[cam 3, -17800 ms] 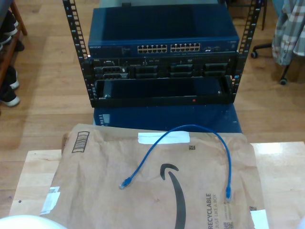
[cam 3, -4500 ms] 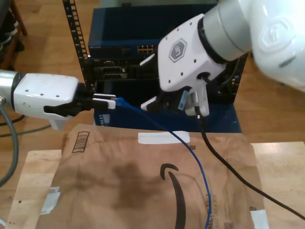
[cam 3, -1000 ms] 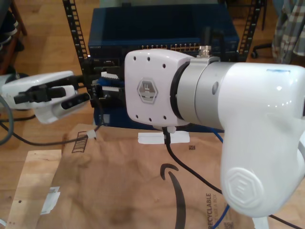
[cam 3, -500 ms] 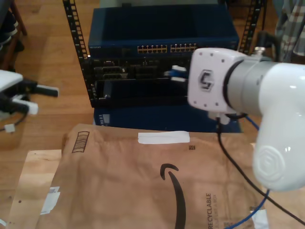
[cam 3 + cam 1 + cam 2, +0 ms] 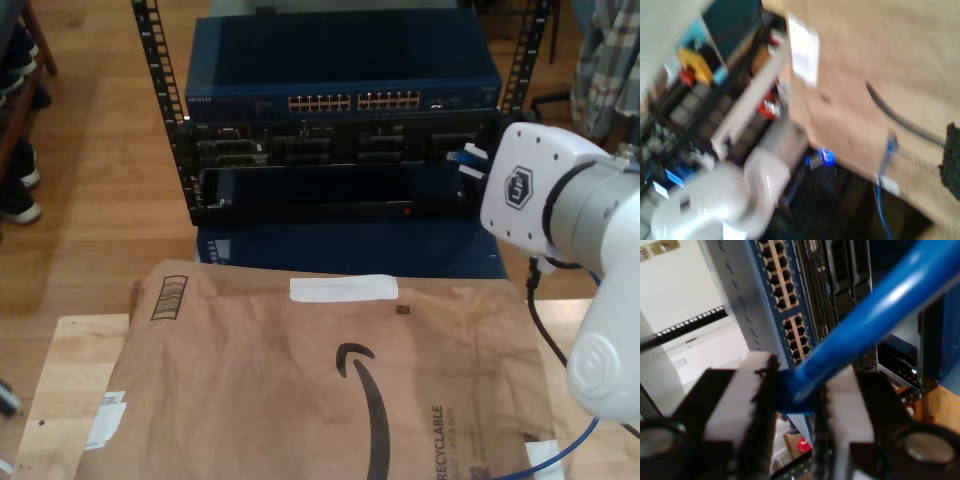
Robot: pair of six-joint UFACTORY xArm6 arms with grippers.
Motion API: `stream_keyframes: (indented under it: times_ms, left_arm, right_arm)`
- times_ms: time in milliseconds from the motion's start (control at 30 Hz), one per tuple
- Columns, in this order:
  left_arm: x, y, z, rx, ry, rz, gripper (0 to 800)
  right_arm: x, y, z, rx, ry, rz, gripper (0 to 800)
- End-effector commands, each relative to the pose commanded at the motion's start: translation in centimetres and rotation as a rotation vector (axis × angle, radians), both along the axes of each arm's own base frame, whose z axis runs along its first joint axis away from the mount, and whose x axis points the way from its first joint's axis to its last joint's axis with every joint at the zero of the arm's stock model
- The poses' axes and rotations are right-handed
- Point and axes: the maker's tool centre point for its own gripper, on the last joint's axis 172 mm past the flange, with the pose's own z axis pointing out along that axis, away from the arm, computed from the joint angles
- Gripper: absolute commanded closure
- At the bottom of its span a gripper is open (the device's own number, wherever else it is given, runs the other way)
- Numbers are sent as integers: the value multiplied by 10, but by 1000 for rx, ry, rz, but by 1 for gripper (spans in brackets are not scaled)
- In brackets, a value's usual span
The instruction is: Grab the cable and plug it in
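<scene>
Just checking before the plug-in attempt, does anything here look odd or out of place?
Nothing looks damaged or spilled. My second gripper holds the blue cable near the switch, but at the exterior view's right, off to the side of its ports.

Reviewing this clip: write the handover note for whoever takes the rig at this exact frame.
My second end effector: shut on the cable near one end, held in front of the switch ports, towards the exterior view's right.
My first end effector: open, holding nothing.
Cable: the rest trails down to the paper mailer's corner at the exterior view's lower right.
Done: cable picked up.
Left: line up the plug and seat it in a port.
</scene>
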Motion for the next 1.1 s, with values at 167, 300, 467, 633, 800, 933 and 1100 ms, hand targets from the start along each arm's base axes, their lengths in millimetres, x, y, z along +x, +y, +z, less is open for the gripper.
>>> stream_keyframes:
  times_ms: [167, 300, 467, 633, 800, 933, 1100]
  left_arm:
    - [-46, -4, -19, 41, -1, -84, 2]
    - [-83, 7, -46, 76, 0, -78, 2]
    - [-106, 14, -72, 24, -80, -14, 2]
    - [-121, 14, -91, 51, -94, -41, 2]
    - [-144, 20, -109, 96, -96, -57, 2]
    - [-148, 23, -114, 91, -125, -37, 2]
    - [-158, 25, -117, 73, -158, -20, 2]
  right_arm:
    - [-4, -25, -7, -10, -57, -56, 791]
    - [-11, -38, -11, -52, -113, -73, 787]
    - [-21, -52, -2, -122, -220, -90, 786]
    - [-28, -86, 11, -193, -298, -176, 787]
    - [-33, -95, 6, -273, -314, -210, 793]
    - [-35, -76, -5, -305, -328, -178, 799]
    - [-38, -64, -29, -373, -304, -177, 799]
